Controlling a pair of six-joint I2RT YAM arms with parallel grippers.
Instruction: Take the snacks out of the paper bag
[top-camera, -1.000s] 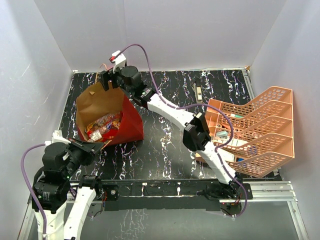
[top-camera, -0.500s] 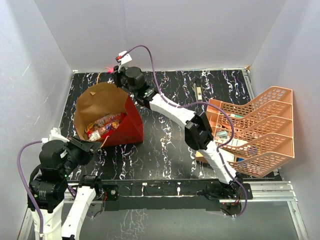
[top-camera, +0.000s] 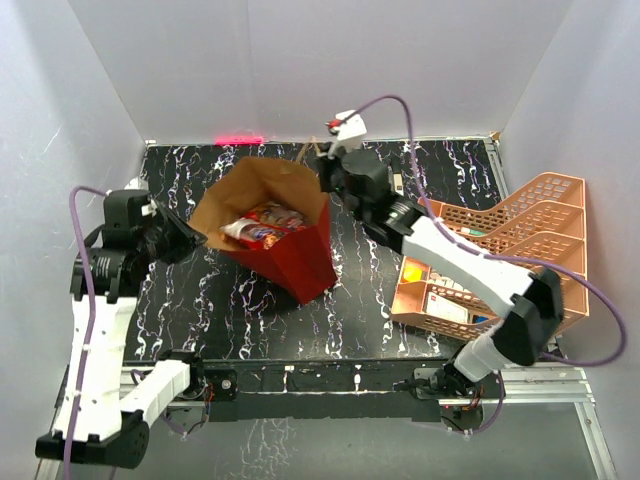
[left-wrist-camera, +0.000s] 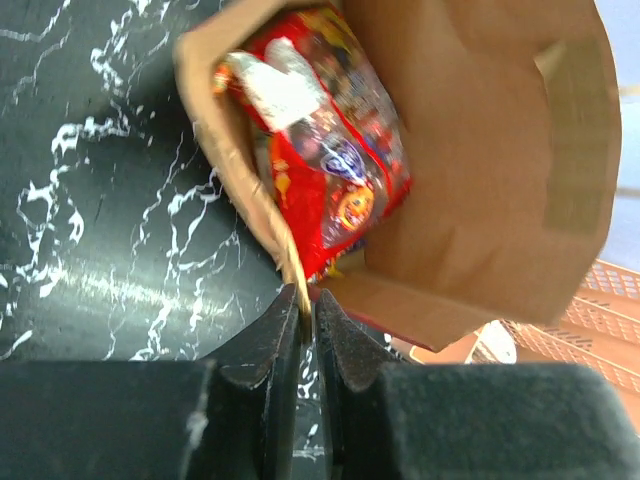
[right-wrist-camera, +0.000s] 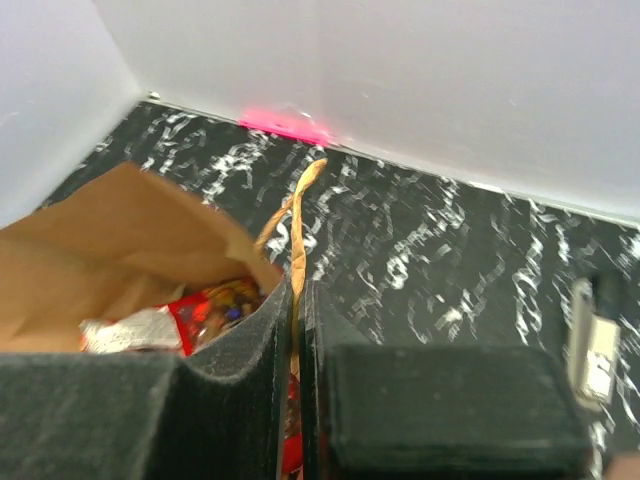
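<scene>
Left wrist view shows the left gripper (left-wrist-camera: 307, 298) pinched nearly shut on the near rim of the paper bag (left-wrist-camera: 480, 190). The right gripper (right-wrist-camera: 297, 300) is clamped thin on the opposite side, apparently on a tan cord handle (right-wrist-camera: 298, 215), though that close view leaves it unsure. The bag's mouth is stretched open between them, and the snacks (left-wrist-camera: 330, 150) lie bunched inside just beyond the left fingers, so I judge that arm the nearer one.

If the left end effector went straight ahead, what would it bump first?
The left end effector is shut on the paper bag rim, so the bag comes first. Just beyond is probably the red snack packet inside, though depth is hard to judge.
</scene>
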